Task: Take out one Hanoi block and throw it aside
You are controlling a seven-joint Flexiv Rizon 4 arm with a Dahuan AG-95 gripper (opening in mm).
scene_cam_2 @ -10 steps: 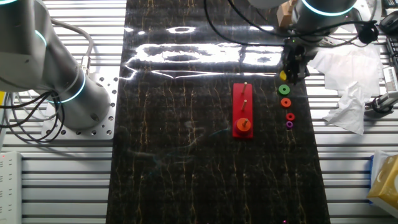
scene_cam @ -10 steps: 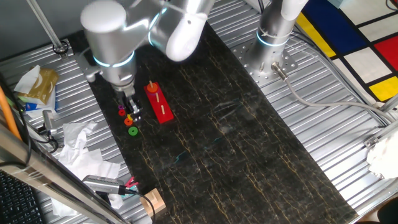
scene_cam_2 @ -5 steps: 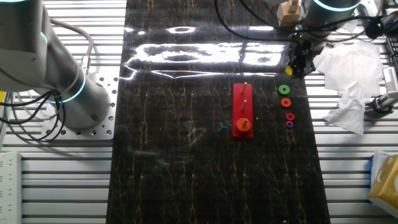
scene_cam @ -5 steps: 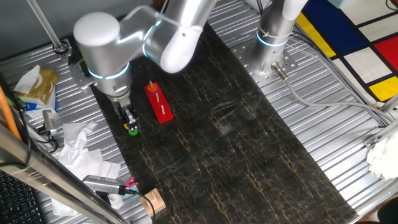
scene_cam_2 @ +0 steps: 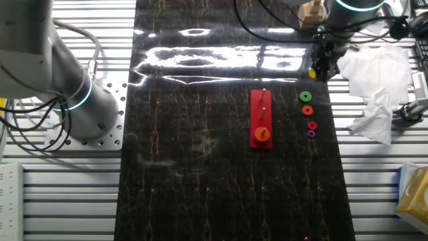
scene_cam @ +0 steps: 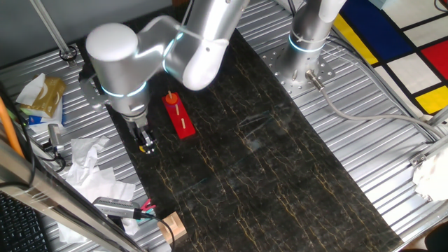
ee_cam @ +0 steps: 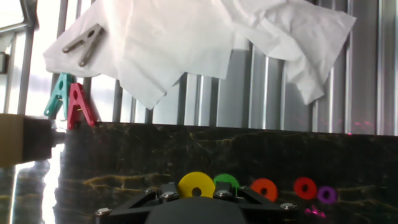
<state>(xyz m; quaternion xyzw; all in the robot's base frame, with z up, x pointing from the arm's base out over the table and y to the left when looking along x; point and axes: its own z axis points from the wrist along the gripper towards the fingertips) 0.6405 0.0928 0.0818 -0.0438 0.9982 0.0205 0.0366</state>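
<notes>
Yellow ring [ee_cam: 196,185] sits pinched in the end effector [ee_cam: 196,194]; in the hand view we see it upright between the fingertips, centre hole facing the camera, lifted clear of the dark tabletop [ee_cam: 155,155]. In the other fixed view we catch the yellow ring [scene_cam_2: 312,72] as a small spot at the end effector [scene_cam_2: 321,67] tip, near the mat's edge, just beyond the green ring [scene_cam_2: 305,97]. In one fixed view we see only a yellow speck at the end effector [scene_cam: 145,143], low over the tabletop [scene_cam: 266,161].

On the tabletop [scene_cam_2: 200,167] we see a row: green ring, orange-red ring [scene_cam_2: 307,110], red ring [scene_cam_2: 311,125], purple ring [scene_cam_2: 311,134], all lying flat and apart from each other. The hand view shows the same row behind the fingers: green ring [ee_cam: 227,181] partly hidden by the yellow one, orange-red ring [ee_cam: 264,188], red ring [ee_cam: 305,186], purple ring [ee_cam: 326,195].

Beside the row lies a red peg base [scene_cam_2: 261,119] with an orange ring [scene_cam_2: 263,134] on one peg; we see the base [scene_cam: 179,115] in one fixed view too.

Off the mat we see crumpled white tissue [ee_cam: 186,37], a metal clip [ee_cam: 83,44], a teal clip [ee_cam: 60,93] and a red clip [ee_cam: 79,104] side by side, and a wooden block [ee_cam: 22,140] at the left edge.
</notes>
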